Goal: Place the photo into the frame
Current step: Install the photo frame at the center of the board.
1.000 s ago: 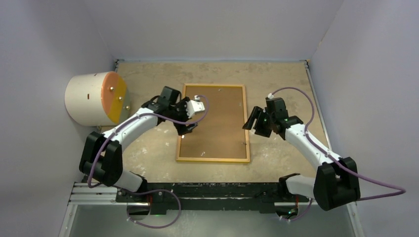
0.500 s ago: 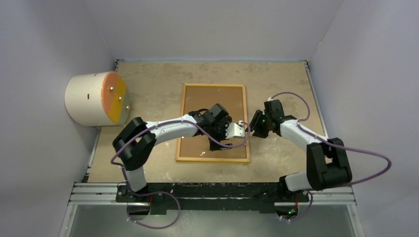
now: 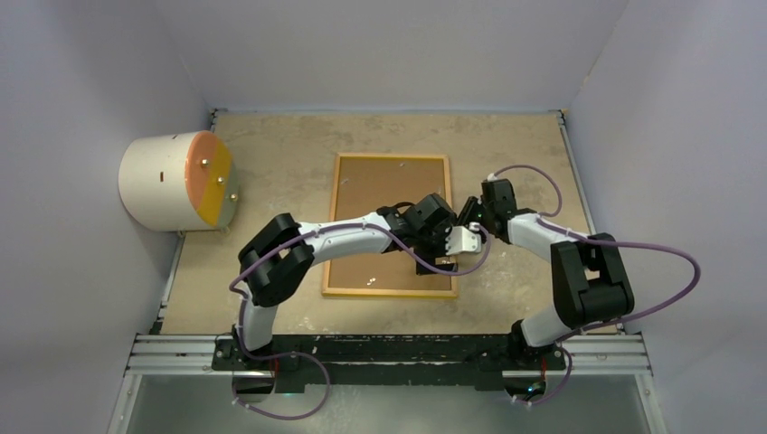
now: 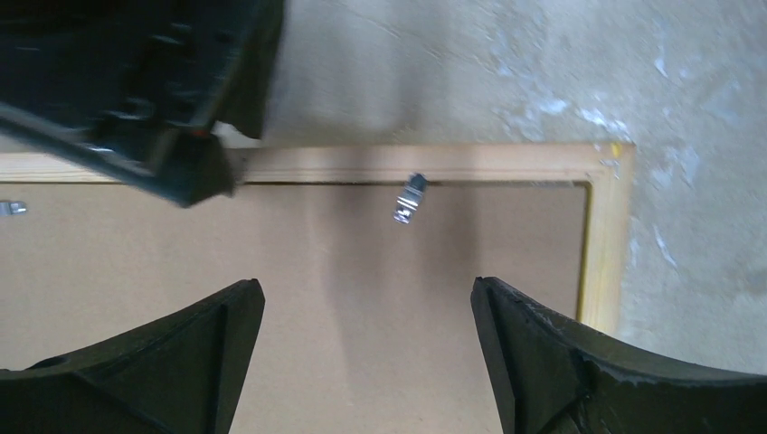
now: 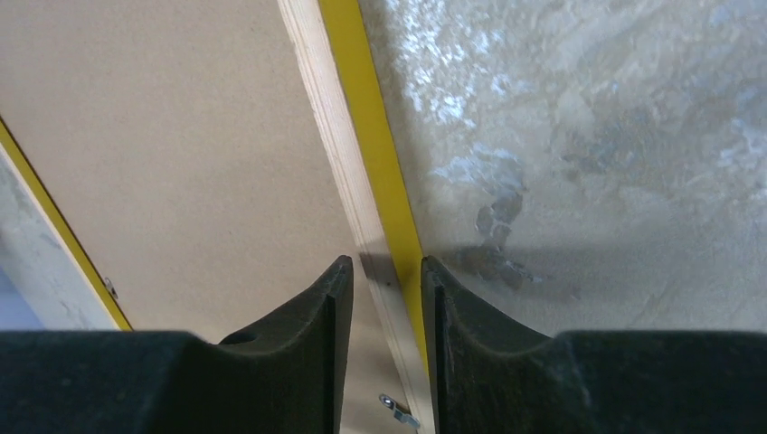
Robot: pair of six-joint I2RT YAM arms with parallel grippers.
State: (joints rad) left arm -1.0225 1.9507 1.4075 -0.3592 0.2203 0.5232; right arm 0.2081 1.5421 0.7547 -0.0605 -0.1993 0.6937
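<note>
The frame (image 3: 389,292) lies face down, its light wood back up, and the brown backing board (image 3: 380,194) sits in it. The photo is hidden or out of view. My left gripper (image 3: 434,262) is open and empty over the board near the frame's right rail (image 4: 452,163), just short of a metal clip (image 4: 409,199); its tips show in the left wrist view (image 4: 362,285). My right gripper (image 3: 463,221) straddles that rail, with the wood and yellow edge (image 5: 339,136) filling the narrow gap between its tips (image 5: 385,264).
A white cylinder with an orange and yellow face (image 3: 176,181) lies at the table's left edge. Grey walls close in the left, back and right sides. Small metal clips (image 5: 398,411) stick out along the frame's inner edge. The two wrists are close together.
My left arm has swung from the frame's left rail across the board to its right rail. My right gripper has come down onto the right rail and closed around it.
</note>
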